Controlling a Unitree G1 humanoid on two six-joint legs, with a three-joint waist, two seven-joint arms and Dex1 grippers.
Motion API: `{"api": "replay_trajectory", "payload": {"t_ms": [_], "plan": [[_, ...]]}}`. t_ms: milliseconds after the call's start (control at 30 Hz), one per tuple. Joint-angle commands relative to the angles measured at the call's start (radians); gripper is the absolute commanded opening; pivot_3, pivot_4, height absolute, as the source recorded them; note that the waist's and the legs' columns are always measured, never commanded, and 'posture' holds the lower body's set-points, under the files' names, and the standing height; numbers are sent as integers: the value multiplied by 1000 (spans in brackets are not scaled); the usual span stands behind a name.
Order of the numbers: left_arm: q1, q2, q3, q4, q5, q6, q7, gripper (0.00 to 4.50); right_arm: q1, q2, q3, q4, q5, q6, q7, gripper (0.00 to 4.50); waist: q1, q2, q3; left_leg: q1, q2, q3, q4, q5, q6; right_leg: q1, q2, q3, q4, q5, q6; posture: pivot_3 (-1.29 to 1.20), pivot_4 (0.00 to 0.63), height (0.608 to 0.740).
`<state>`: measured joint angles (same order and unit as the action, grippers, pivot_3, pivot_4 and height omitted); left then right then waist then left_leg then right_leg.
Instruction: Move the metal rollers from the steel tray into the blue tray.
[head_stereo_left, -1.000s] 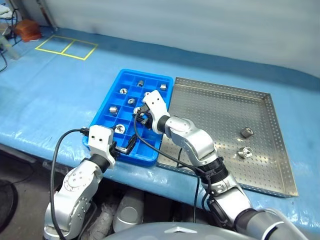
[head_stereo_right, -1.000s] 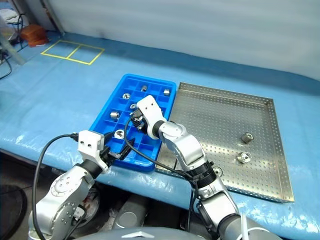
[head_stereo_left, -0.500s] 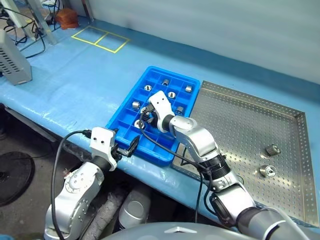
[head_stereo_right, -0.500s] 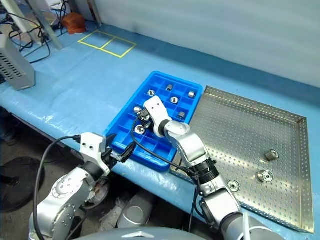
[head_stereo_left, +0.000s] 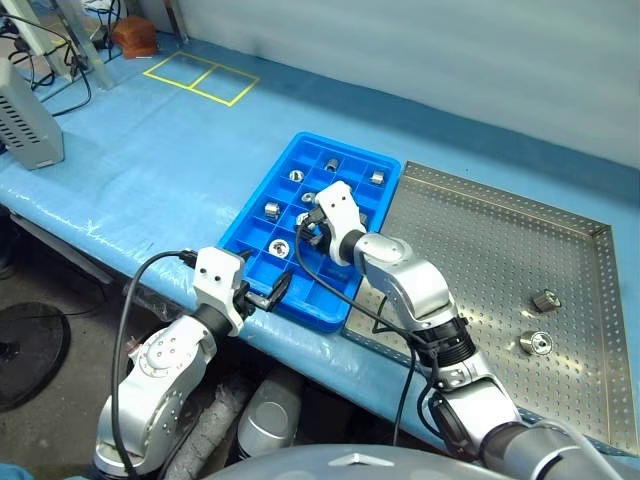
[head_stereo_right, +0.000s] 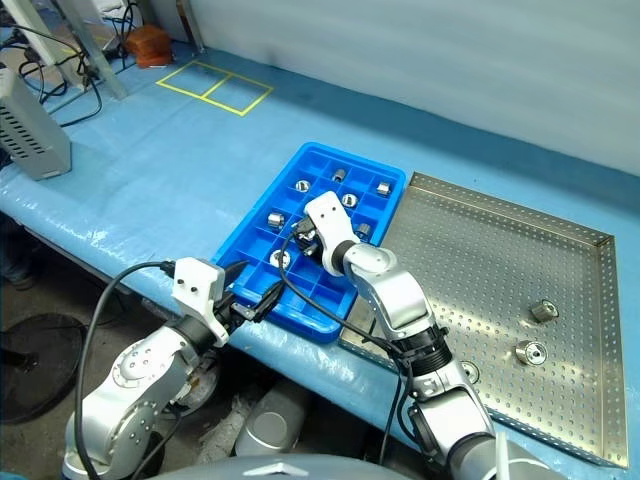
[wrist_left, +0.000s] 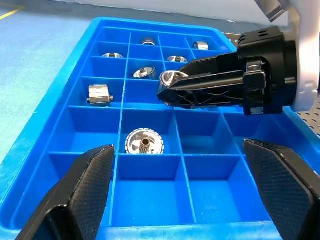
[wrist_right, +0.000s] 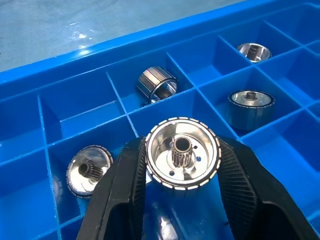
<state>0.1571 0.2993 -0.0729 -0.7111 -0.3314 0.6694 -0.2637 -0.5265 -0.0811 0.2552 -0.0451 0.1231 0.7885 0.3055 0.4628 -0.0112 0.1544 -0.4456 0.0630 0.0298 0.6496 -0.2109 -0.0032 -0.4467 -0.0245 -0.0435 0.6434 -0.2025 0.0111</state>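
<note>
Bright, even light; glare on the steel tray; all views sharp

A long table covered in blue plastic sheeting stretches across the scene. Yellow tape squares mark the far part of that table. At its far edge sits a reddish-brown block, and a grey ribbed box stands at its left end.

Steel tray's near edge behind right arm

No legible text or labels
</note>
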Motion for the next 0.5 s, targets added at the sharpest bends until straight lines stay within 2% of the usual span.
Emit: {"api": "replay_trajectory", "payload": {"t_ms": [33, 500], "plan": [[-12, 5, -8, -18, -5, -3, -9, 4500, -7, 2, -28, -4, -6, -28, -11, 1680, -2, 0, 0, 0, 0, 0, 0, 0, 0, 0, 0, 0, 0, 0, 0, 493, 150, 740], [-35, 12, -21, 5, -11, -8, -28, 4500, 48, -45, -38, -14, 10, 2, 15, 1680, -10, 0, -1, 0, 0, 0, 1, 0, 0, 1, 0, 0, 0, 0, 0, 462, 150, 740]]}}
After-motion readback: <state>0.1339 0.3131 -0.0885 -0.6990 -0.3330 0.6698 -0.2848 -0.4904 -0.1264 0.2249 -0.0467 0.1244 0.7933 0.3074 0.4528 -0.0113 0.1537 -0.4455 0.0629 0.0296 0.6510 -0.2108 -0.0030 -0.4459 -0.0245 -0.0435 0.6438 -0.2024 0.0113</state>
